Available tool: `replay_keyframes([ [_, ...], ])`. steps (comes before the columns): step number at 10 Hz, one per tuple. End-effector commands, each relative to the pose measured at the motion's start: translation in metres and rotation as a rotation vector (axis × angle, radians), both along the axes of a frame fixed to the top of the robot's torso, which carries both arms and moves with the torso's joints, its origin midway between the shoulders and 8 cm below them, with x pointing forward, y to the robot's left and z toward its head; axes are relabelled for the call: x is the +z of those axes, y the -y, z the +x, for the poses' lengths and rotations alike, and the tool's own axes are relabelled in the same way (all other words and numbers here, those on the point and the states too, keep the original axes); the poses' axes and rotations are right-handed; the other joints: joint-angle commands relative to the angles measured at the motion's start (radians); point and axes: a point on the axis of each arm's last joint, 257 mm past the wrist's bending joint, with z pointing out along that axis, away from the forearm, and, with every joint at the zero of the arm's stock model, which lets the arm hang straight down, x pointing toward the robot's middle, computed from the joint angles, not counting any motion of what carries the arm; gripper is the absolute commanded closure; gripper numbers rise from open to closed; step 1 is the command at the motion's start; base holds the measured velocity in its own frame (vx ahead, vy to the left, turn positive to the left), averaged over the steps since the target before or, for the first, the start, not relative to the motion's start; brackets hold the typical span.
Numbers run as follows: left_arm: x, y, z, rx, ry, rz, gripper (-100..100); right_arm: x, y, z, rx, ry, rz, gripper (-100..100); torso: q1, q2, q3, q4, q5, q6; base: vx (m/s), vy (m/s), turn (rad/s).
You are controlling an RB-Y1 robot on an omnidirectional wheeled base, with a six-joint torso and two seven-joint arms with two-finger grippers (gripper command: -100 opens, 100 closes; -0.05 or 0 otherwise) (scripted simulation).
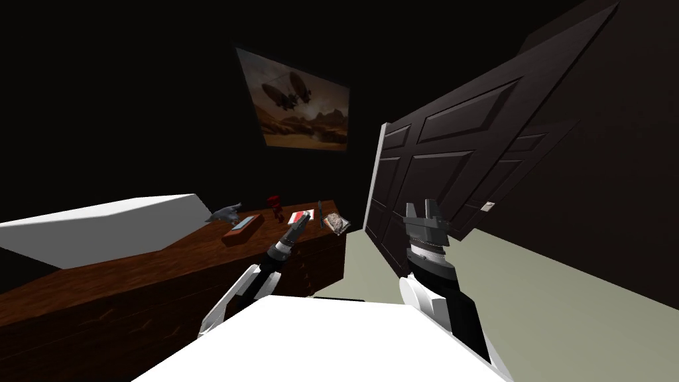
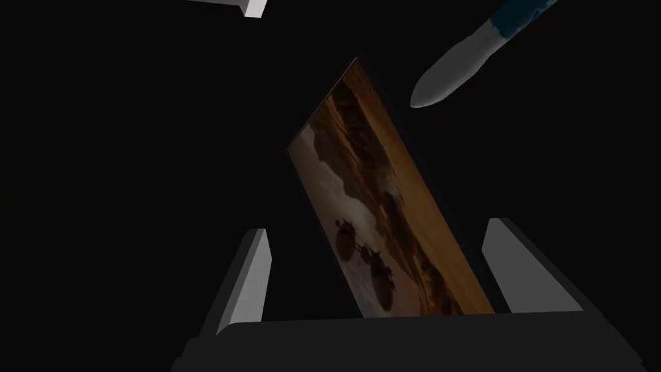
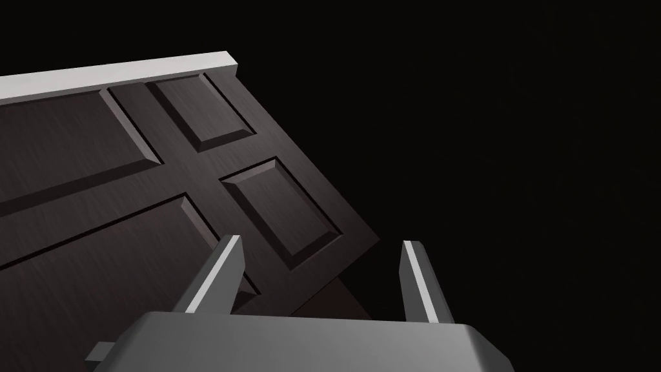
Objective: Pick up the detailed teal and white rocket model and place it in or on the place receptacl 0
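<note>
Teal-and-white slender rocket model (image 2: 452, 71) sits outside the left claw (image 2: 377, 227) in the left wrist view. Its rounded white nose and a blue-teal band further along the body show off to the side of one finger, well clear of the gap. That claw's two grey fingers stand apart with nothing between them. The head view puts it over the far end of the dark brown wooden counter (image 1: 185, 251), near a flat red and white book (image 1: 302, 214). The right claw (image 1: 421, 211) hangs beside the dark panelled door (image 1: 464, 152), its fingers also apart and empty.

The step in hand looks like the approach. To do it well, the left wrist should swing sideways until the rocket's body is centred between the fingers. It should then close across the narrow width, below the nose taper where the sides run parallel, gently enough not to topple it.

The long axis runs nose to tail. This camera sees the framed desert painting (image 2: 387, 194) inverted, so the nose likely points up and the model probably stands upright on the counter.
</note>
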Motion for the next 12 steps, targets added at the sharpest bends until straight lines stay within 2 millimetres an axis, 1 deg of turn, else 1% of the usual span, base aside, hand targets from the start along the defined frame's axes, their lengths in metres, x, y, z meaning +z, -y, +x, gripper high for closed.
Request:
replay_keyframes([
  [1,-0.016,-0.001,0.007,0.010,-0.019,0.092,-100,0.000,0.000,0.000,0.000,0.000,0.000,0,0.000,0.000,0.000,0.000,0.000,0.000,0.043,-0.025,-0.094],
  [6,-0.050,-0.013,0.020,0.030,-0.054,0.302,-100,0.000,0.000,0.000,0.000,0.000,0.000,0,0.000,0.000,0.000,0.000,0.000,0.000,0.034,-0.028,-0.068],
  [12,-0.089,-0.042,0.037,0.060,-0.088,0.581,-100,0.000,0.000,0.000,0.000,0.000,0.000,0,0.000,0.000,0.000,0.000,0.000,0.000,0.038,-0.027,-0.068],
])
